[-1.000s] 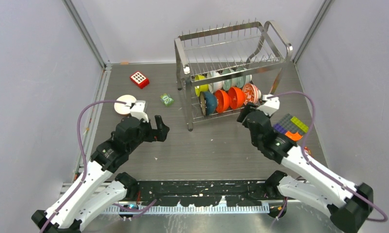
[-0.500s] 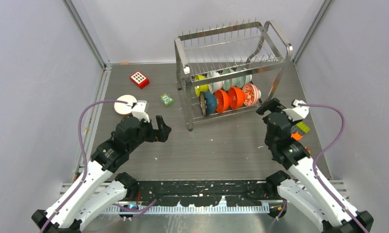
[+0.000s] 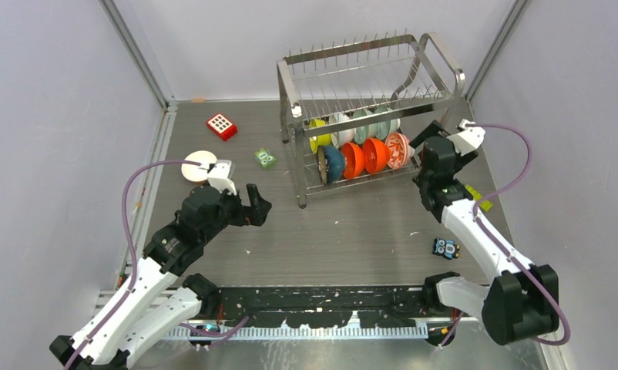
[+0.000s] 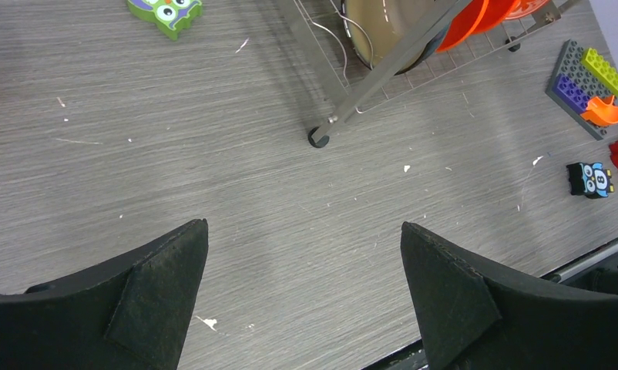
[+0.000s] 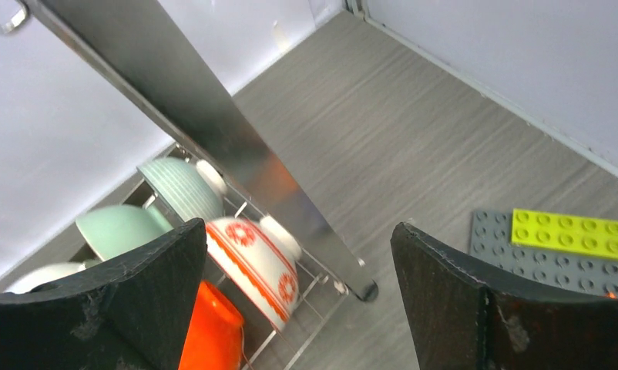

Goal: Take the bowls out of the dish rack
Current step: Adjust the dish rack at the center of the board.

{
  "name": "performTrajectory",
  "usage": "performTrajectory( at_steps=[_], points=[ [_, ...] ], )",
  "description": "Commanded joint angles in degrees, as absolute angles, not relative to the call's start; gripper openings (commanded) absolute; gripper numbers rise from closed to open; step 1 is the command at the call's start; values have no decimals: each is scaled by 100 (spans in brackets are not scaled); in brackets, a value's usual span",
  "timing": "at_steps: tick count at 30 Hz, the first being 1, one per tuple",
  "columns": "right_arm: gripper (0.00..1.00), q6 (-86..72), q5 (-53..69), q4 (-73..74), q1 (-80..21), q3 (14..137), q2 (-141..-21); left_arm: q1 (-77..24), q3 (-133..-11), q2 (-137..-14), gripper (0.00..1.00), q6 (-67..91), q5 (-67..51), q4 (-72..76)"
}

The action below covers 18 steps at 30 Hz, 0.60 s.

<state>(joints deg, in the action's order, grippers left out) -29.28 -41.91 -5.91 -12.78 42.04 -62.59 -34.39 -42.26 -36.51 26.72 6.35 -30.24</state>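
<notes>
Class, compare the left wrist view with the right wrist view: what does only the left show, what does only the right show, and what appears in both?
Only left wrist: the green owl toy, the black-and-blue toy block, the purple brick, the open left gripper.
Only right wrist: two pale teal bowls, the open right gripper.
Both: the dish rack, an orange bowl, the red-and-white patterned bowl, the grey baseplate with its lime brick.

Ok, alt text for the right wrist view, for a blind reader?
The open right gripper faces a leg of the dish rack, which holds a red-and-white bowl on edge beside an orange bowl and pale teal bowls. A lime brick on a grey plate lies at right.
</notes>
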Motion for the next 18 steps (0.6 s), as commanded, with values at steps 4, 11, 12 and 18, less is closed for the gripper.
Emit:
performTrajectory(
  at_steps=[4,11,12,18],
  points=[
    [92,-2575,-3987,-1339,-862,4821,-6976,-3453,-4237,-3701,96,2628,636,-2841],
    [85,-2346,-3772,-1674,-670,5061,-7490,-3451,-4225,-3724,96,2627,611,-2790],
    [82,-2288,-3732,-1744,-661,5082,-7542,-3450,-4223,-3733,96,2621,608,-2788],
    [62,-2263,-3532,-1832,-652,5159,-7695,-3453,-4236,-3803,96,2627,615,-2792]
  ],
)
